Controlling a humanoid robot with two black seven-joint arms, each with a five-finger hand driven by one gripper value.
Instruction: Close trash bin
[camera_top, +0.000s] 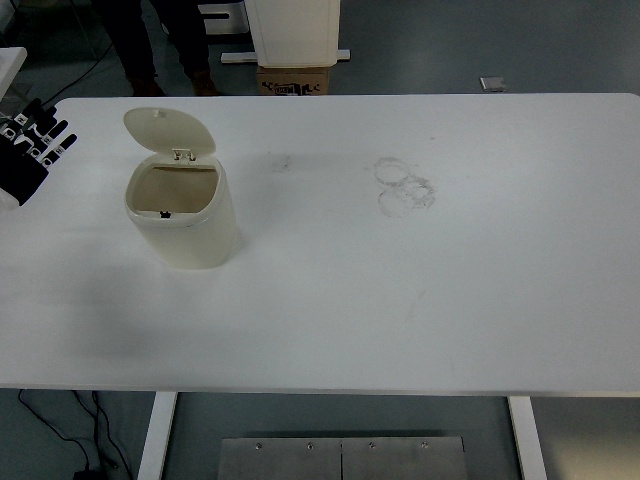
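Note:
A small cream trash bin (185, 215) stands on the left part of the white table (400, 280). Its lid (168, 132) is swung up and back, so the bin's inside shows. My left hand (30, 150) is at the far left edge, to the left of the bin and apart from it. Its fingers (52, 133) are spread and hold nothing. My right hand is out of view.
Faint ring marks (403, 185) show on the table's middle. Beyond the far edge stand a person's legs (160, 45), a cardboard box (293, 80) and a white stand (290, 30).

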